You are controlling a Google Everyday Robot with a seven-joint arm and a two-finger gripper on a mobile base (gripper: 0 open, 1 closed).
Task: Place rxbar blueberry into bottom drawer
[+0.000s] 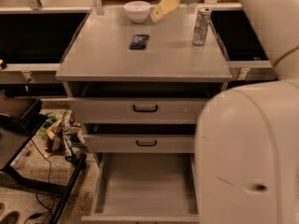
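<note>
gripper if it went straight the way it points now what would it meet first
Likely the rxbar blueberry or the tabletop just beside it: the gripper slants down-left, right of the bowl. Depth is unclear.

rxbar blueberry (139, 41) on cabinet top (103, 59) | bowl (137, 10) behind | can (202, 26) right | gripper (164, 7) beside bowl | bottom drawer (145, 190) below

Matt grey metal cabinet (177, 59) and bottom drawer (145, 181); glossy white bowl (137, 10); shiny can (202, 26); smooth yellowish plastic gripper (159, 12) beside the bowl.
</note>
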